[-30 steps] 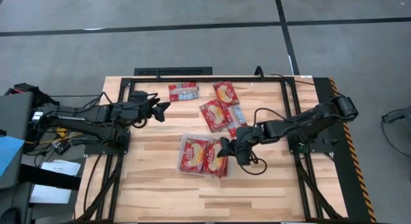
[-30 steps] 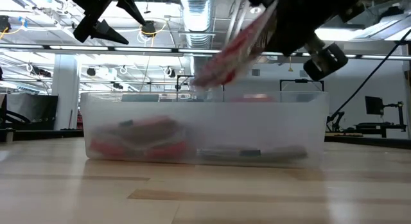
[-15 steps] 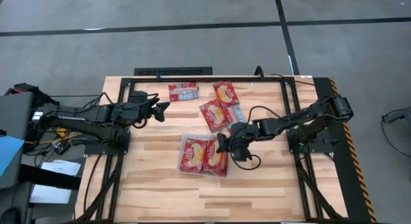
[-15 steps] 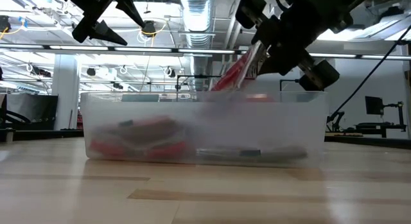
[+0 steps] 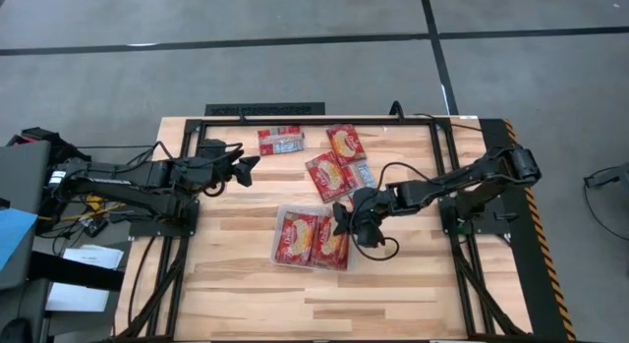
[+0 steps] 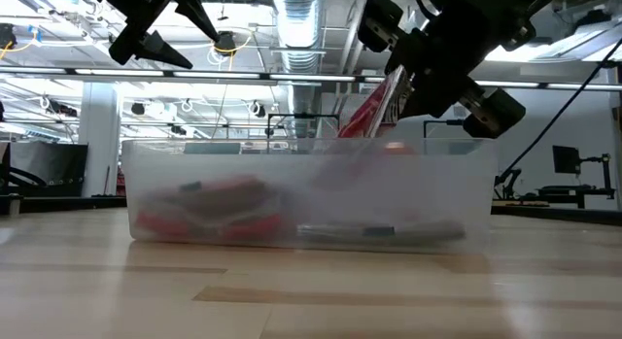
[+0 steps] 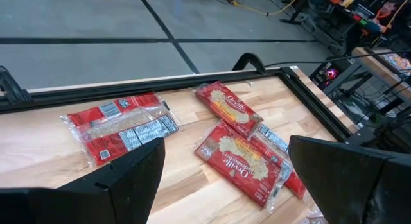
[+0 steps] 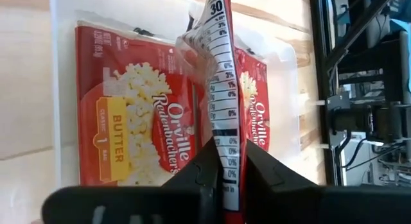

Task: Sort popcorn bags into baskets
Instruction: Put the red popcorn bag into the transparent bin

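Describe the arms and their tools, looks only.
Both arms are dark, jointed links on black bases. The left tool ends in two dark, tapered, wedge-shaped fingers. The right tool has dark flat fingers, with a thin black cable looping off the wrist.

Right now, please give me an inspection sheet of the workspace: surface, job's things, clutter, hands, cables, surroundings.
Surface: wooden table with a black frame.
Job's things: clear basket holds flat popcorn bags; four loose bags lie farther back, one apart, three in an overlapping cluster.
Clutter: nothing seen.
Hands: right hand is shut on a held bag, which hangs edge-on over the basket's right part. Left hand is open, raised over the table's left side, holding nothing.
Cables: one black cable loops beside the right hand; others run along the table's far edge.
Surroundings: grey floor with dark lines; equipment stands left of the table.
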